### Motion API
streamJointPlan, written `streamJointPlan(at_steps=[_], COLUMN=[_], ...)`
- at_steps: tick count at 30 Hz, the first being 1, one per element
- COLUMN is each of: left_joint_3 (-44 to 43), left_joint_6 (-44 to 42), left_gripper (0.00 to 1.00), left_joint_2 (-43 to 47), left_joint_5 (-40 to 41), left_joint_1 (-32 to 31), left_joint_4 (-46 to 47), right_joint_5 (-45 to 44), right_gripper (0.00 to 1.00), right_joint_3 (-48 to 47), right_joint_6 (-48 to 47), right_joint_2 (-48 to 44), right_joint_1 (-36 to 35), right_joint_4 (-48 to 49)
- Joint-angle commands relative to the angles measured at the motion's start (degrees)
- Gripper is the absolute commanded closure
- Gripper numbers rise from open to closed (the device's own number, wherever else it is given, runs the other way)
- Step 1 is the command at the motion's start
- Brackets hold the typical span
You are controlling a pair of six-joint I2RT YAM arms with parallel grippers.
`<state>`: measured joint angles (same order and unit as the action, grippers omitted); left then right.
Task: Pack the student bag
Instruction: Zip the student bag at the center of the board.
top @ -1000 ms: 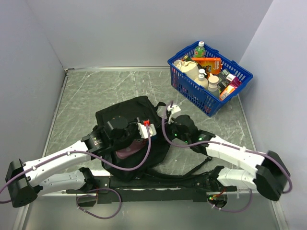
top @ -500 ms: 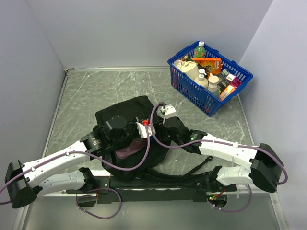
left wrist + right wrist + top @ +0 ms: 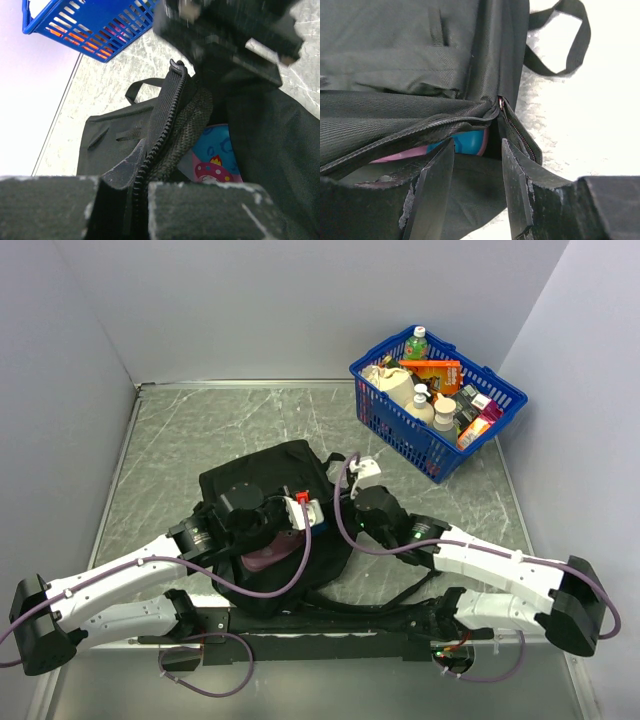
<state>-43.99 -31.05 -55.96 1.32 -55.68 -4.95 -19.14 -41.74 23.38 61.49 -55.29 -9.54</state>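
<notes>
Your left gripper (image 3: 125,190) is clamped on the zipper edge of the student bag (image 3: 265,465), which lies on the table (image 3: 200,430) just ahead of both arms. 1 pink-and-blue item (image 3: 215,155) shows inside. Your right gripper (image 3: 476,150) stands parted at the bag's mouth, gripping nothing.

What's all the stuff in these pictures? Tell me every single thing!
student bag: one, black, middle of the table, zip partly open
pink and blue thing: one, inside the bag, only partly showing
basket: one, blue, far right of the table
bottles and packets: several, mixed colours, in the basket
table: one, grey marbled, under everything
left gripper: one, black, shut on the bag's zip edge
right gripper: one, black, open, at the bag's opening
</notes>
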Motion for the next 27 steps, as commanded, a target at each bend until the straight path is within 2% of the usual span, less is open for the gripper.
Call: streamJointPlan(at_steps=[1,13,22,27], left_joint_3=[-0.7,0.0,0.7,0.6], left_joint_6=[0.3,1.2,2.4,2.5], left_gripper=[0.99,0.99,0.98,0.98], left_joint_2=[2.2,2.8,3.3,3.4], left_joint_5=[-0.8,-2.2,-3.4,-3.5], left_joint_1=[0.2,0.7,1.1,1.4], left_joint_4=[4.5,4.3,4.1,4.0], right_joint_5=[-2.3,-5.5,-6.7,-7.0], right_gripper=[0.51,0.55,0.56,0.58], right_joint_3=[-2.0,-2.9,-1.8,-3.2], right_joint_6=[0.8,-5.0,-8.9,-10.4], right_joint_2=[3.4,5.5,3.5,7.1], right_joint_1=[-0.4,0.6,0.6,0.7], right_joint_4=[-0.2,2.2,5.1,3.5])
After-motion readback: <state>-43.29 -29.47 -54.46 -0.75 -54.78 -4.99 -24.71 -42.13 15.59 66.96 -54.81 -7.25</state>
